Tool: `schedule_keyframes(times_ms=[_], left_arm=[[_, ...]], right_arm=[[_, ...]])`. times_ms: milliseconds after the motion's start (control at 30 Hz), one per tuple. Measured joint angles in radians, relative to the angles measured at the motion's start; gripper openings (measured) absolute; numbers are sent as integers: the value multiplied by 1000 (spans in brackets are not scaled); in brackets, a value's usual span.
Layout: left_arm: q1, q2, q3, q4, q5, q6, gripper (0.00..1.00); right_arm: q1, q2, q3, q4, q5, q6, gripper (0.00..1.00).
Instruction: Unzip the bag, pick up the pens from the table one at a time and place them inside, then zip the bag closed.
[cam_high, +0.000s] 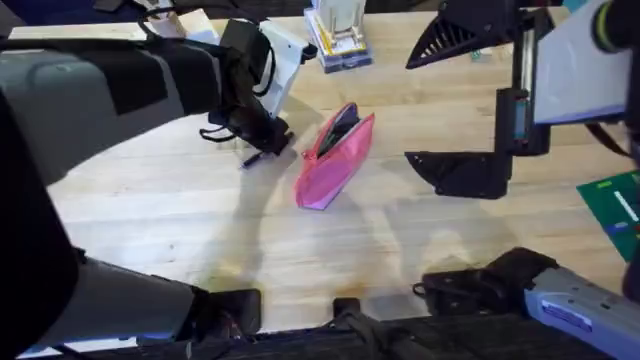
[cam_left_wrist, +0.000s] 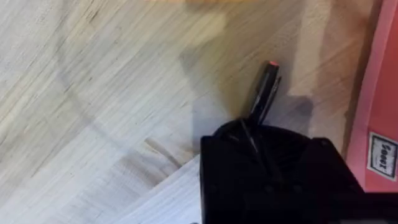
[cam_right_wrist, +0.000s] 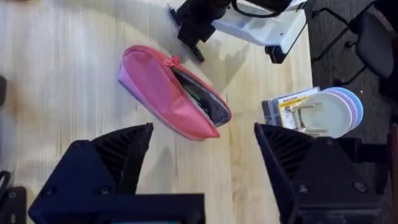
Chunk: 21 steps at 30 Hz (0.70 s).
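Left gripper (cam_high: 268, 140), frame centre-left: clenched on pen (cam_left_wrist: 264, 94); shallow grip, may slip short of open bag (cam_high: 335, 158). Right gripper (cam_right_wrist: 202, 152): released

Office or lab: butcher-block table (cam_high: 200, 210), swivel chair (cam_right_wrist: 373, 37), dark carpet floor.

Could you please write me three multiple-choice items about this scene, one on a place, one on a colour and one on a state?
1. Where is the left pincer?
A. beside the bag, over the table
B. inside the bag
C. beyond the table's edge

2. What colour is the bag?
A. teal
B. pink
C. white

3. How is the bag's zipper?
A. fully shut
B. open at one end
C. torn off

Answers: 1 A, the overhead view shows it next to the bag; 2 B, its fabric is pink; 3 B, the right wrist view shows a gap with dark contents.
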Motion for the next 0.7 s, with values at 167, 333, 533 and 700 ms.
schedule_keyframes(times_ms=[167,333,533,700], left_arm=[[0,0,2,-2,0,0,40],[0,-28,3,-32,-18,0,42],[0,-203,3,-26,-29,0,43],[0,-429,6,40,-9,-29,43]], right_arm=[[0,0,0,0,0,0,998],[0,0,0,0,0,0,998],[0,0,0,0,0,0,998],[0,0,0,0,0,0,998]])
